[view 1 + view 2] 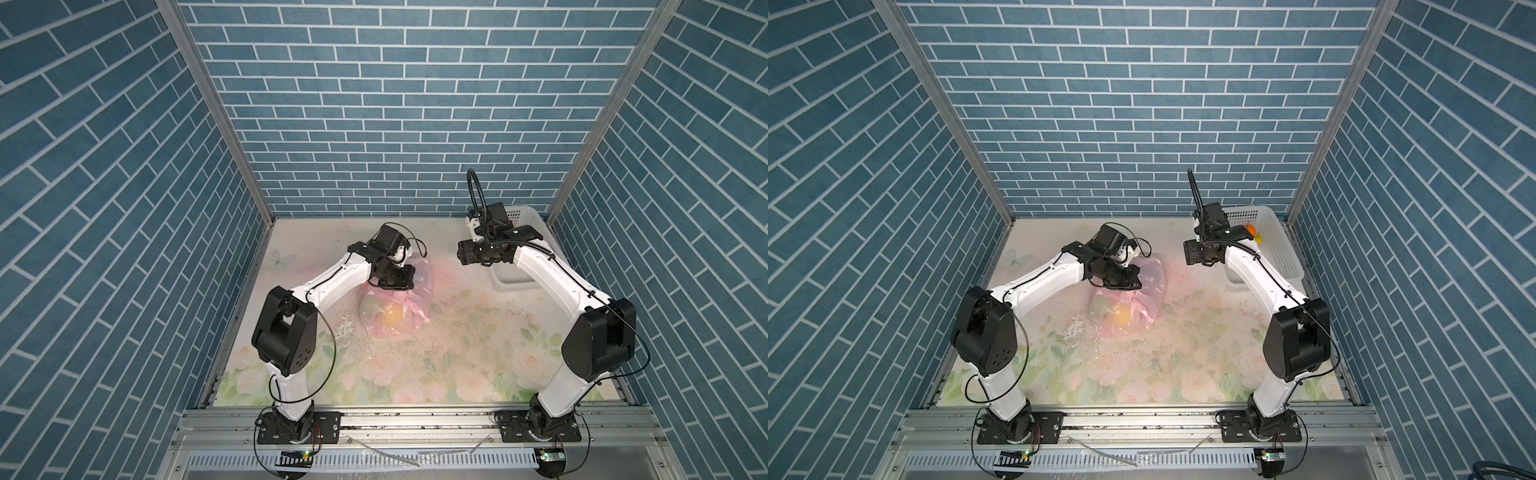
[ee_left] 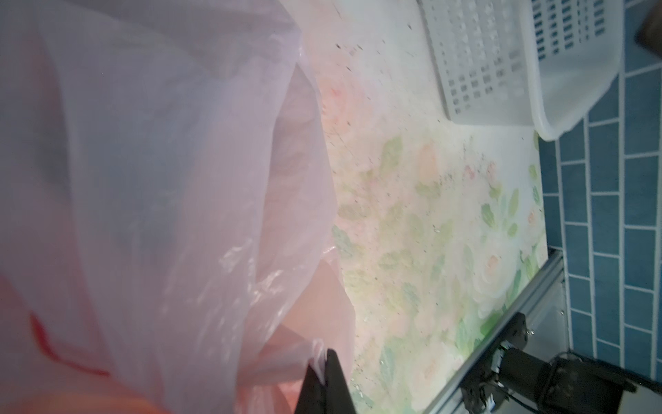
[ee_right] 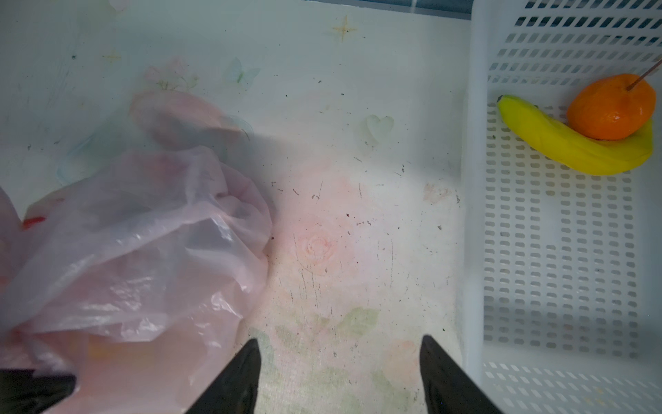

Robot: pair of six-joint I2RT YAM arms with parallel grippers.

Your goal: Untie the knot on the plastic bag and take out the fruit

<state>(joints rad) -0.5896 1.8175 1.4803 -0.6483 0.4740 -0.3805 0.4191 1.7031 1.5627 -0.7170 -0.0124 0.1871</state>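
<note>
Plastic bag (image 1: 397, 328): thin translucent pink film, rested on the floral counter (image 1: 457, 357) left of centre in both top views, its upper part drawn up in a gather. Fruit (image 1: 392, 318): an orange-yellow piece and a pale green piece are seen through the film, inside the bag. Left end effector (image 2: 324, 360): fingers pressed together, a fold of the bag's pink film pinched between the tips; it is placed directly above the bag. Right end effector (image 3: 338, 346): fingers spread wide, nothing between them, held over bare counter between the bag and the basket (image 3: 473, 186). Basket: white, perforated, set at the far right corner of the counter. Contents, as seen in the right wrist view: one tangerine (image 3: 609, 107) lying against one banana (image 3: 573, 152), both near one end wall.
</note>
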